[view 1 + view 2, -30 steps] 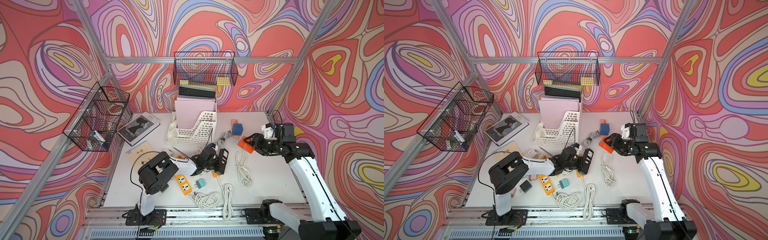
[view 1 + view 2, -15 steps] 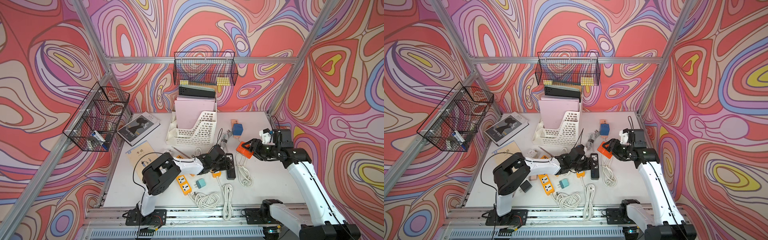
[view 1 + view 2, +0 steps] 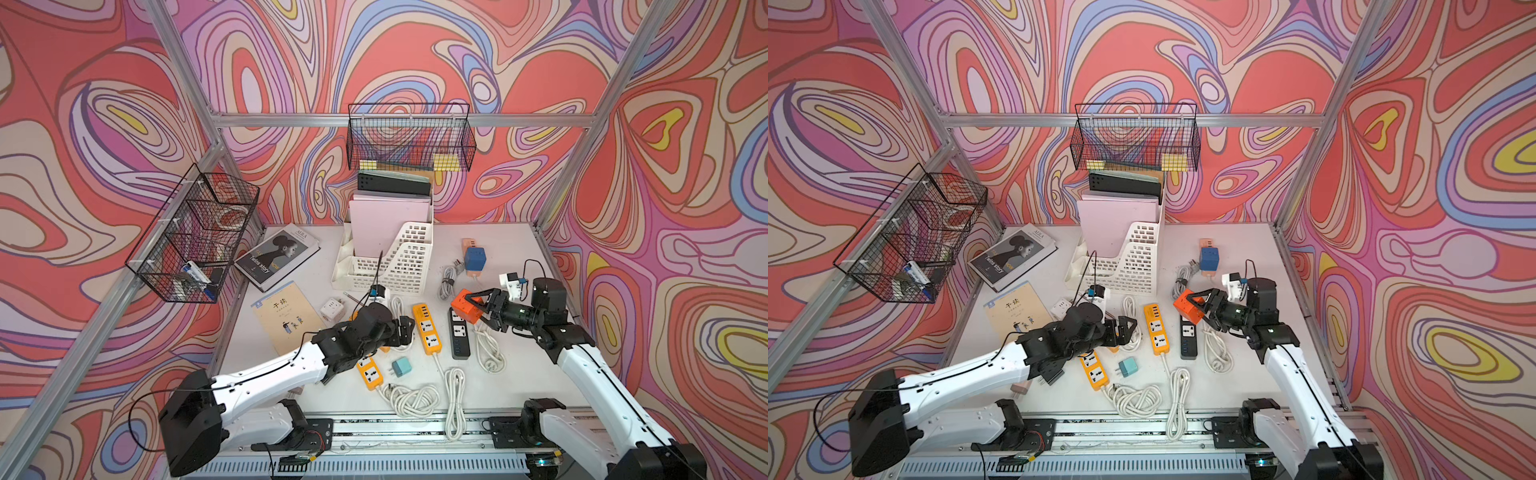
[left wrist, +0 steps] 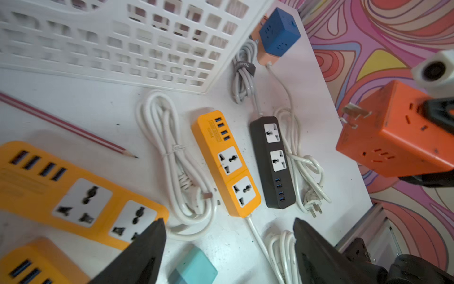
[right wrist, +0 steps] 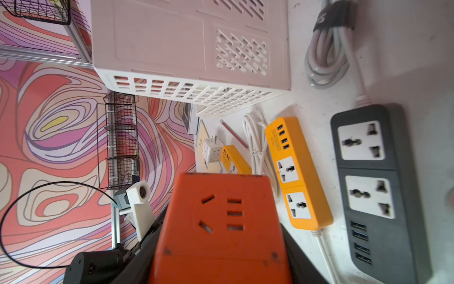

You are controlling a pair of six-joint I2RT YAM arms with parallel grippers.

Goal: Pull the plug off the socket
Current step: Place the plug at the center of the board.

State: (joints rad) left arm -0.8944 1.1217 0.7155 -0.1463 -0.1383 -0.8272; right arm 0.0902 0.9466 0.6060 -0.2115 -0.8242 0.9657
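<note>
My right gripper [image 3: 476, 309] is shut on the plug, an orange cube adapter [image 3: 466, 304], and holds it in the air above the far end of the socket. In the left wrist view the orange cube [image 4: 398, 132] shows its bare metal prongs, clear of any outlet. The socket is a black power strip [image 3: 459, 334] lying flat on the white table; both its outlets [image 5: 368, 194] are empty. My left gripper [image 3: 406, 330] hovers well above the table, to the left of a yellow strip, open. Nothing sits between its black fingers [image 4: 147, 248].
A yellow power strip [image 3: 427, 328] lies between my left gripper and the black one; another [image 3: 369, 372] is nearer the front. A teal adapter [image 3: 402, 368], white cord coils [image 3: 490, 351], a blue cube [image 3: 474, 258], a white file rack [image 3: 390, 257] and a booklet [image 3: 286, 316] crowd the table.
My left gripper opened, let go of the black power strip and drew back to the left. The strip now lies flat. My right gripper kept the orange cube and shifted slightly left.
</note>
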